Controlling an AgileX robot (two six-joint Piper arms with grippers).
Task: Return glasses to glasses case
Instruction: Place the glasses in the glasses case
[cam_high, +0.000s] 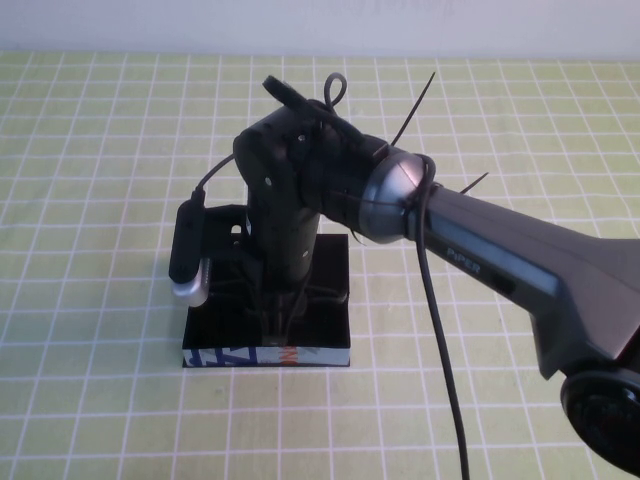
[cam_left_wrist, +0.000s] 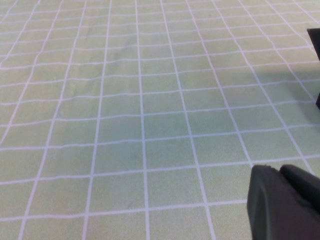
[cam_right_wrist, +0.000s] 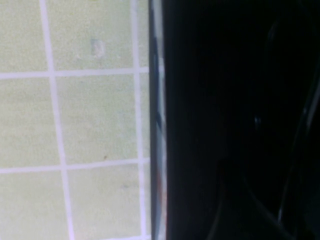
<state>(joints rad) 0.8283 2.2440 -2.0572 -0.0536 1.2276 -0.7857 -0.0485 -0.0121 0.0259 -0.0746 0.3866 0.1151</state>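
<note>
The black glasses case (cam_high: 330, 300) lies in the middle of the table, its printed blue, white and orange front edge (cam_high: 265, 357) towards me. My right gripper (cam_high: 280, 312) points straight down into the case and covers most of it. The right wrist view shows the case's printed edge (cam_right_wrist: 157, 125) and a dark inside with faint curved outlines; I cannot make out the glasses, which are hidden under the gripper. My left gripper (cam_left_wrist: 279, 171) is out of the high view; it hovers shut and empty over bare cloth.
A green tablecloth with a white grid (cam_high: 100, 150) covers the table. The right arm (cam_high: 500, 260) and its cable (cam_high: 445, 370) cross from the right. A dark shape (cam_left_wrist: 315, 45) shows at the edge of the left wrist view.
</note>
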